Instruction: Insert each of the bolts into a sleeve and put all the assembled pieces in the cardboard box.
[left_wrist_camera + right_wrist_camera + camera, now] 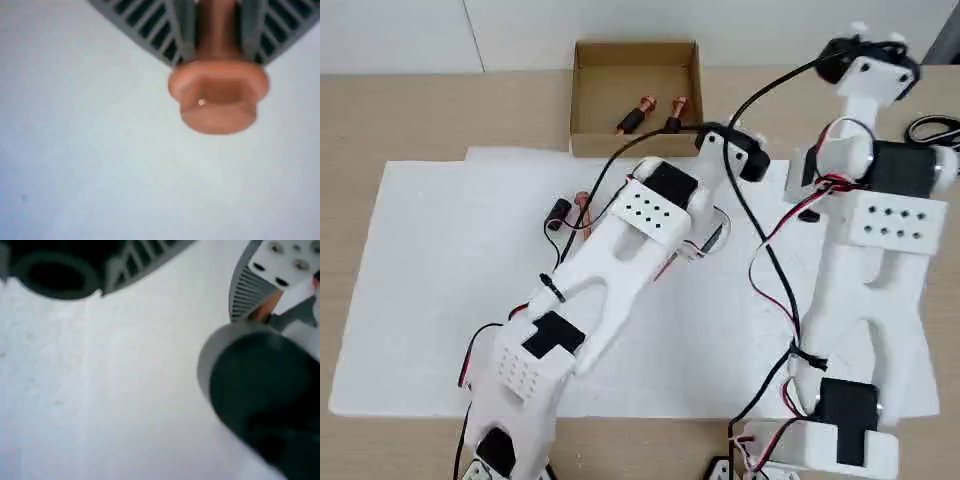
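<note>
White padding (420, 300) holds one loose sleeve (558, 214); two assembled pieces (636, 116) lie in the cardboard box (582, 100), left tool (218, 50) clamps a bolt (218, 97), right tool (100, 275) grip unclear.

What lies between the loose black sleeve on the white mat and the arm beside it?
In the high view, a copper bolt lies on the mat between the black sleeve and the left arm; a black cable crosses there.

Copper-orange bolt (218, 95); grey, ribbed left claw (218, 50); black sleeve (558, 213); white sheet (420, 300); tan tabletop (380, 110); brown cardboard box (620, 80).
</note>
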